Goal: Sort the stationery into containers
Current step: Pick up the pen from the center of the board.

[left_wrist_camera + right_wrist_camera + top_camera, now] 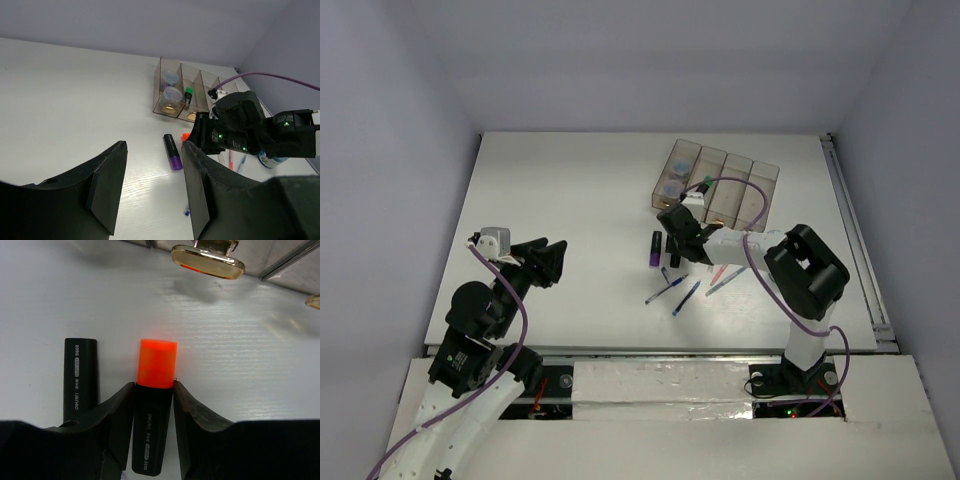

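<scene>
White tabletop (570,180): the right hand (154,386) grips an orange-capped marker (156,362) lying flat, fingers snug on both sides, near the containers (761,193). The left hand (153,145) hovers wide open, empty.

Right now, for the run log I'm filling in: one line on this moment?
right gripper: shut on orange-capped black marker, lying on white table | left gripper: open, empty

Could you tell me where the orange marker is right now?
Right wrist view: the orange marker lies on the table, pinched in the right gripper, with a black marker alongside on its left.
</scene>
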`<state>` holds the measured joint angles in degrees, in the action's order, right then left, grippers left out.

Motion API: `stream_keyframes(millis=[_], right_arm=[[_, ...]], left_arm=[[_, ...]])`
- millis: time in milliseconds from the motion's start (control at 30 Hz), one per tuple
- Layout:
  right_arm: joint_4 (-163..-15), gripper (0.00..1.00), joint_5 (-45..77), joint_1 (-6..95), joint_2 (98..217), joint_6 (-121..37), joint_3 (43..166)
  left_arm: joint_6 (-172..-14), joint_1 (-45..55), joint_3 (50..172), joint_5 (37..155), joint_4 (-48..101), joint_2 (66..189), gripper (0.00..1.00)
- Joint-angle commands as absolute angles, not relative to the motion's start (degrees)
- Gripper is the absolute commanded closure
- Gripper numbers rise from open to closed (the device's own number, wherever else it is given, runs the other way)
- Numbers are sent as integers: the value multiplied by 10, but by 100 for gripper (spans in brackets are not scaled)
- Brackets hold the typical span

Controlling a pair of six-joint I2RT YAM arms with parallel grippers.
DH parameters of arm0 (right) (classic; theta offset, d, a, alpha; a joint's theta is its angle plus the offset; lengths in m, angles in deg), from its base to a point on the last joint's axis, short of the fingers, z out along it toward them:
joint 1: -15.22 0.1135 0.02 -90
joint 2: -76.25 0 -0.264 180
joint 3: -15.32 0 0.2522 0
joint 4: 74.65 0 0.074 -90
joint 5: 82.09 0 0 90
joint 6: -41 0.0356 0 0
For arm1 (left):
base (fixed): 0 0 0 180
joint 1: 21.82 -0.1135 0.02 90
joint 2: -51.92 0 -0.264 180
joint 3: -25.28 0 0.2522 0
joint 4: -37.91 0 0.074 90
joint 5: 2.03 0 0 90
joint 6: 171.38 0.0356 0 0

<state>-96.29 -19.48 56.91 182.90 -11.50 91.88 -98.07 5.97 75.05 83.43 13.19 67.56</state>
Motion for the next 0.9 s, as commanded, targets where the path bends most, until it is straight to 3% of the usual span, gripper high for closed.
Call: stream_keyframes(millis=[0,100,233,267,567,867], right_arm=[[-983,59,-231,573,1837,-116,929],[-993,53,-226,573,1846,-126,946],[-981,82,-223,573,1848,-135,957],[-974,83,-225,573,1838,-140,963],[-940,88,-272,564,1753,-194,1017],[-895,87,-244,452,1814,-259,1089]], left_arm=[[-981,63,752,840,160,677,56],[-982,63,752,840,160,676,56],[-981,63,752,839,159,676,56],[-982,63,752,839,159,676,56],[-981,63,752,837,158,676,56],[-980,63,752,837,158,674,56]])
